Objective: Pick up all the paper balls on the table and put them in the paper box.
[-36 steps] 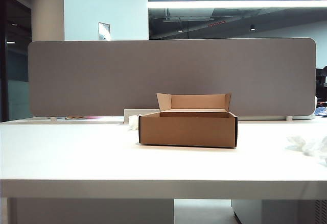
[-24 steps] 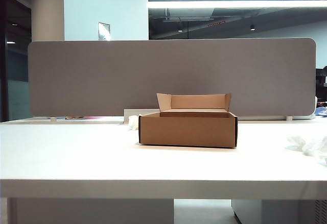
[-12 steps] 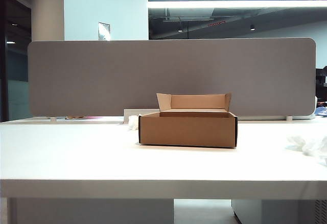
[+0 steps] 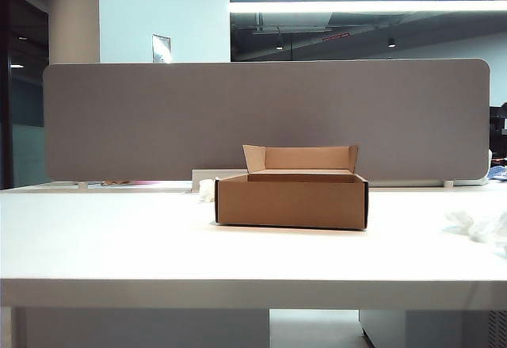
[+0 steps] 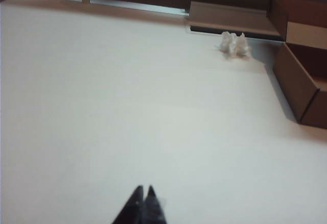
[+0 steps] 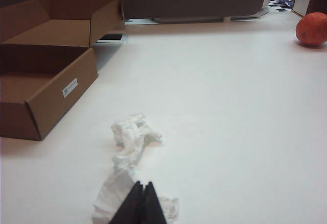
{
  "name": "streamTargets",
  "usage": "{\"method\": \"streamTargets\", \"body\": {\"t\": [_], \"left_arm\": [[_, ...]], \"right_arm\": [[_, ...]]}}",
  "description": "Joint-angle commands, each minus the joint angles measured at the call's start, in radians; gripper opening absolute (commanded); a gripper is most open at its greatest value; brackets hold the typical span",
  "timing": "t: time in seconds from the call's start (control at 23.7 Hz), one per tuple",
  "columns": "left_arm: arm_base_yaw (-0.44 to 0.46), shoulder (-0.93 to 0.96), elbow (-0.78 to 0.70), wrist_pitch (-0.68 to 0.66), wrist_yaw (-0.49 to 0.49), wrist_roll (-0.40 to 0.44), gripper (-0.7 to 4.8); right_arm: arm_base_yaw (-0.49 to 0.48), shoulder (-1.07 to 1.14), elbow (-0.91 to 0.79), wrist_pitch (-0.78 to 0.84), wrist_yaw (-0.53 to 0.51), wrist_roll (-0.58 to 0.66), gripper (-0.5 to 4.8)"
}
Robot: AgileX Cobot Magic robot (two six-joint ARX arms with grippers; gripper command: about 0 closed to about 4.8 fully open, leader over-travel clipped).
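Paper balls, two lots seen, neither yet collected; task judged to stand at its very start.

Table [image 4: 119, 245]: white, wide, fills the lower half of the exterior view; grey divider panel [image 4: 158, 118] stands along its back edge.

Paper box [image 4: 291, 200]: brown cardboard, open, lid flaps upright at the rear, centre of the exterior view. No paper shows in the part of its floor visible from the right wrist view.

Paper ball, right lot [image 6: 134, 137]: loose crumpled white wad, lower centre of the right wrist view, trailing toward the right pincer; shows faintly at the right edge of the exterior view [image 4: 479, 225].

Paper ball, left lot [image 5: 234, 44]: small white wad, upper right of the left wrist view, just beside the box's far corner.

Orange round object [image 6: 311, 28]: upper right, right wrist view; not part of the task.

Left pincer [image 5: 145, 192]: tips pressed together, empty, well apart from its wad.

Right pincer [image 6: 142, 185]: tips pressed together, empty, close to its wad.

Next move, judged: spread the right pincer, then lower over the near wad.
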Motion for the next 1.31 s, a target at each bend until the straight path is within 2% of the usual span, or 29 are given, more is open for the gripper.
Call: {"method": "streamTargets", "body": {"t": [0.04,0.13,0.29,0.55,0.76,0.97,1.14,1.31], "left_arm": [[0.003,0.001,0.003,0.035,0.004,0.0,-0.06],[0.003,0.001,0.003,0.039,0.004,-0.009,-0.06],[0.003,0.001,0.004,0.034,0.017,-0.092,-0.06],[0.003,0.001,0.024,0.072,0.111,-0.09,-0.06],[0.003,0.002,0.105,0.067,0.109,-0.089,-0.06],[0.003,0.074,0.224,0.058,0.109,-0.076,-0.06],[0.003,0.15,0.283,0.058,0.11,0.002,-0.06],[0.003,0.238,0.327,0.065,0.111,0.027,-0.06]], "right_arm": [[0.0,-0.002,0.005,0.018,0.006,-0.003,-0.02],[0.0,-0.002,0.008,0.017,0.009,0.001,-0.02],[0.0,0.001,0.039,-0.003,0.009,0.001,-0.02],[0.0,0.003,0.118,-0.018,0.009,0.034,-0.02],[0.0,0.053,0.198,-0.047,0.009,0.034,-0.02],[0.0,0.213,0.32,-0.063,0.009,0.023,-0.02],[0.0,0.332,0.397,-0.06,0.009,0.021,-0.02],[0.0,0.443,0.463,-0.057,0.008,0.018,-0.02]]}}
